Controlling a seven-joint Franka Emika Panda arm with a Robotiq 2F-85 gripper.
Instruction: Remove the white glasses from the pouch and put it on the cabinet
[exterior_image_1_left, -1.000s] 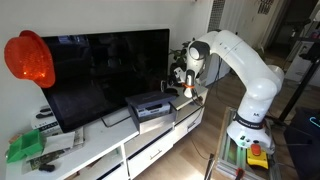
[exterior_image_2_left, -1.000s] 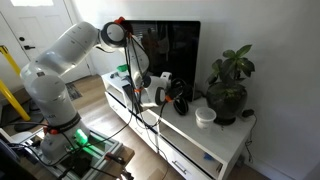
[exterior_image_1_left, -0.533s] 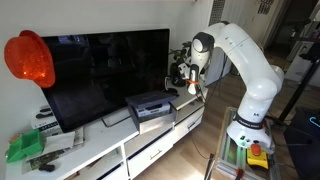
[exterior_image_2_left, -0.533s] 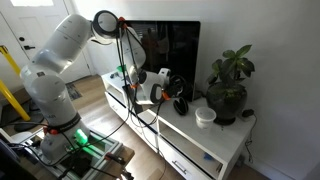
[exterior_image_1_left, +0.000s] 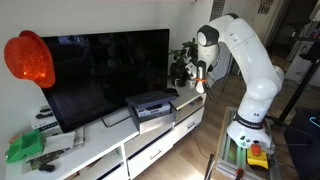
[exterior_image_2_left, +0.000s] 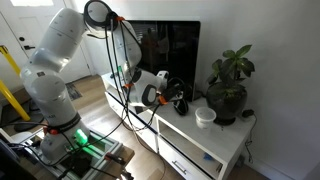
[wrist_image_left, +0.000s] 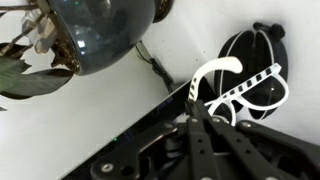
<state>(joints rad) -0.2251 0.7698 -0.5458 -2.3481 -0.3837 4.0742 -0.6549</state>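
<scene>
1. Progress is judged to be about midway. The white glasses (wrist_image_left: 245, 90) are seen over the black pouch (wrist_image_left: 258, 42), which rests on the white worktop (wrist_image_left: 60, 130) to the right of the dark plant pot (wrist_image_left: 100, 30) in the wrist view.
2. The glasses are judged to be free of the pouch, though one lens is set against the pouch's dark body.
3. The pincer (wrist_image_left: 192, 108) is seen below the plant pot with its fingers drawn close together at the end of one white temple arm. That arm is judged to be pinched between them.
4. In both exterior views the pincer is held above the worktop, beside the plant pot.
5. What is judged to be left: the glasses are to be lowered and laid on bare worktop near the plant pot, apart from the pouch.
</scene>
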